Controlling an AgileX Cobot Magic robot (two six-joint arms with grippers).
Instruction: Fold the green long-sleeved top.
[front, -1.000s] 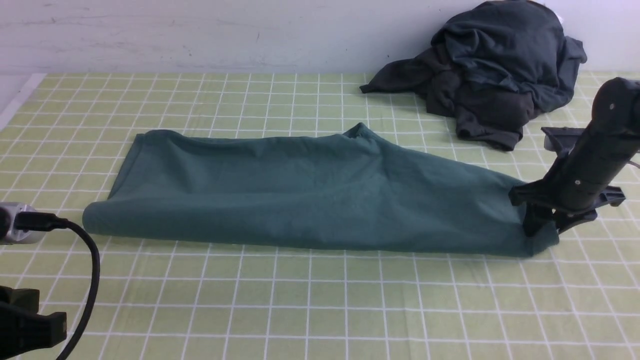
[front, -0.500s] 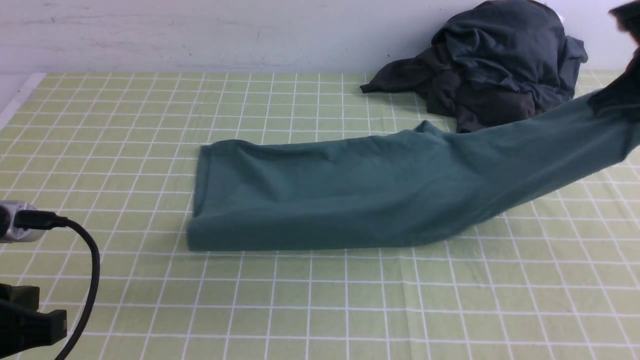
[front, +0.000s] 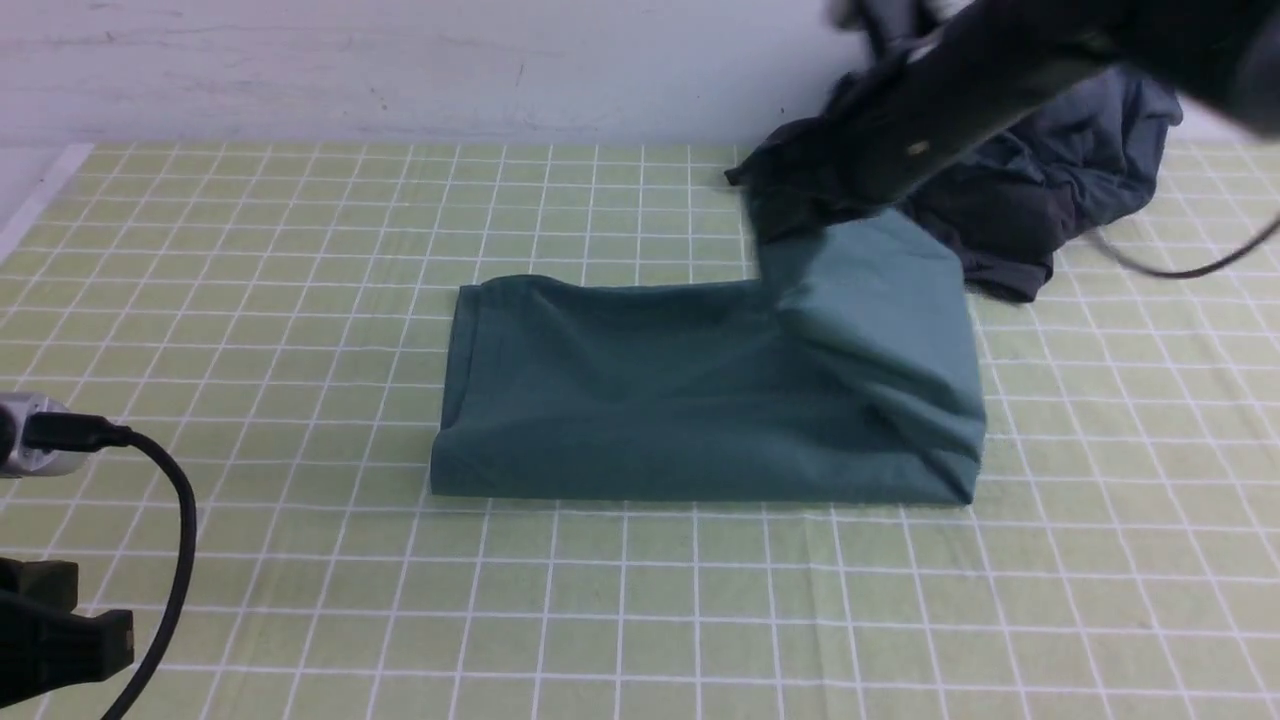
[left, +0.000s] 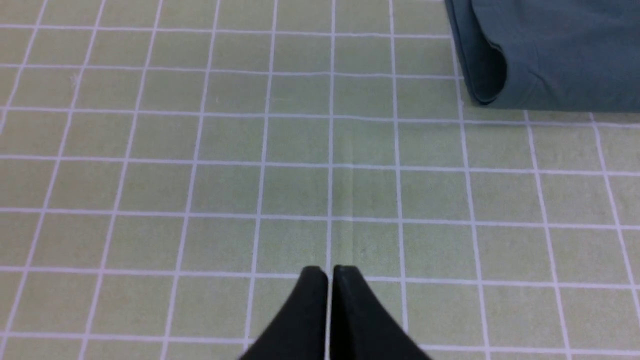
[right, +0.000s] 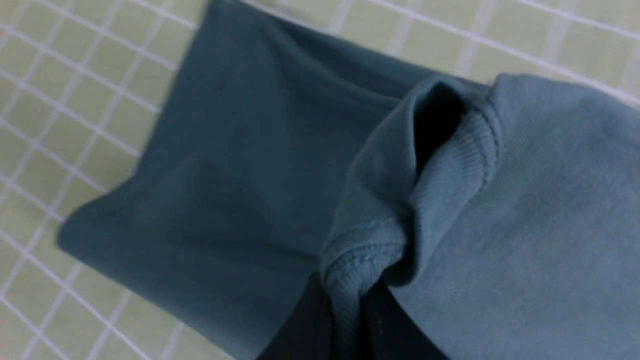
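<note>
Muted teal-green cotton made up the long-sleeved top (front: 640, 400), which lay across the middle of the table, its left part flat and its right part lifted and doubled back toward the left over the rest. A ribbed edge (right: 362, 245) of the top, seen in the right wrist view, was pinched between the fingertips of the right gripper (right: 345, 305), which had closed on the cloth. In the front view that gripper and its dark arm were blurred, reaching in from the far right over the top's raised part. Beyond the top, toward the right, a dark charcoal heap of garments (front: 1080, 160) sat near the back, partly hidden behind the right arm. Under everything spread a pale green tablecloth (front: 620, 610) crossed by white lines, with a pale wall (front: 400, 70) behind it. The left gripper (left: 330, 272) was shut, its tips together above the bare cloth, well apart from the top. Part of the left arm (front: 60, 620), with a black cable (front: 187, 530), showed at the near left.
</note>
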